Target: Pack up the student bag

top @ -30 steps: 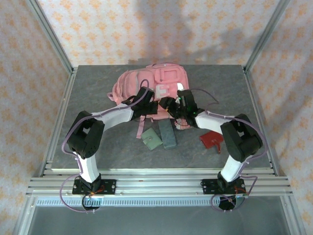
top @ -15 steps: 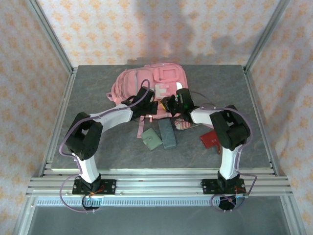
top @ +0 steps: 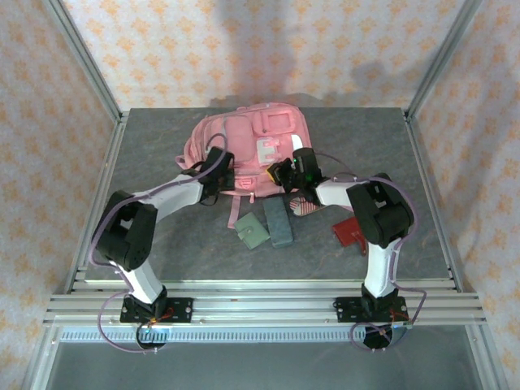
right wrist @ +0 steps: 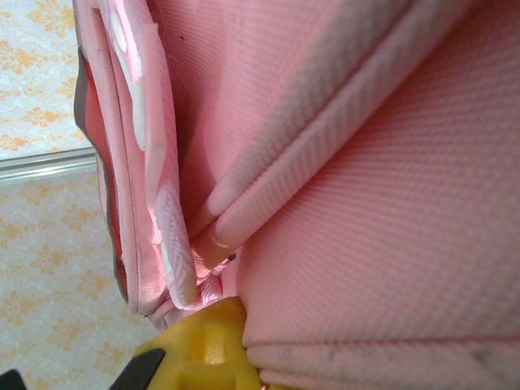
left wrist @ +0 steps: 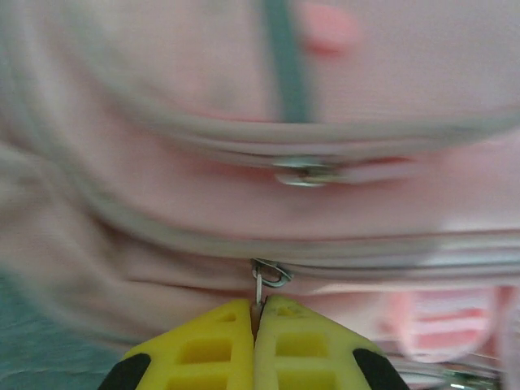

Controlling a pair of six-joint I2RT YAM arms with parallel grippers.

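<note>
From above, the student bag (top: 244,134) lies flat on the grey table (top: 374,146), its pockets facing up. A pale patch (top: 266,150) sits on its front; any print on it is too small to read. The left gripper (top: 231,180) is at the bag's near edge, left of the patch. The right gripper (top: 278,173) is at the same edge, just right of the patch. Nearer the arms than the bag lie a green wallet (top: 252,232) and a dark grey case (top: 280,221), side by side. A pink strap (top: 233,213) trails down from the bag beside them. A red-and-white striped piece (top: 302,205) lies just at the bag's near right corner, and a red object (top: 351,232) lies well to the right.

The left wrist camera shows that arm's yellow fingertips pressed together on a thin metal zipper pull (left wrist: 262,286) hanging from a seam of the bag. Above it is a second zipper slider (left wrist: 305,172), and a grey stripe (left wrist: 284,57) runs up the blurred pink fabric.

In the right wrist view, one yellow fingertip (right wrist: 203,341) sits against the bag's woven pink fabric, and a fold of it covers the other fingertip. The jaws are closed. Whether any cloth is caught between them cannot be told.
</note>
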